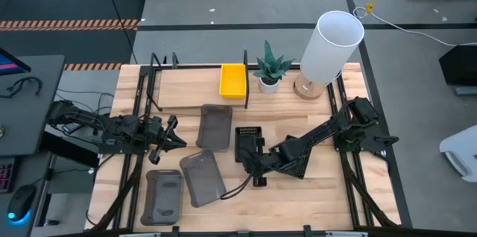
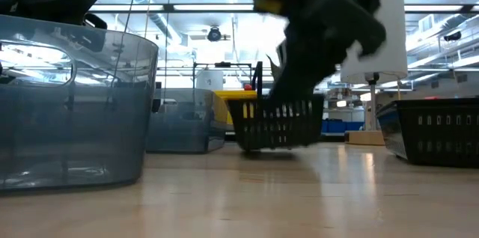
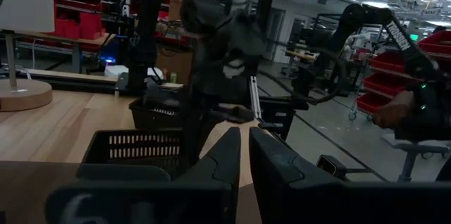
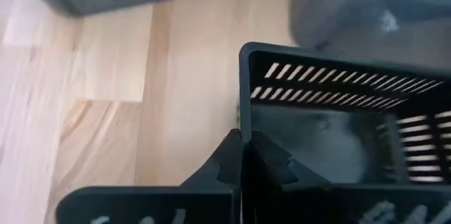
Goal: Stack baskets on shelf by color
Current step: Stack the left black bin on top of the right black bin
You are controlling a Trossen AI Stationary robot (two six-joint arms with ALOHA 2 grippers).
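Note:
A black perforated basket sits mid-table, and my right gripper is shut on its near end. Seen from the low view, this basket is tilted under the arm. My left gripper hovers at the table's left, beside a grey basket, with its fingers together and holding nothing. Two more grey baskets rest bottom-down near the front-left. One yellow basket stands on the shelf board at the far side. My right gripper holds the black basket by its near short wall, close to a corner. One finger is inside the basket and one outside, pinching the slotted wall. The fingers come slanting down from the near right side. The basket hangs tilted in the hold.
A white plant pot and a tall white lamp on a round wooden base stand at the far right. Black upright shelf bars stand at the board's ends. Another black basket shows at the low view's right. Bare tabletop lies to the near right.

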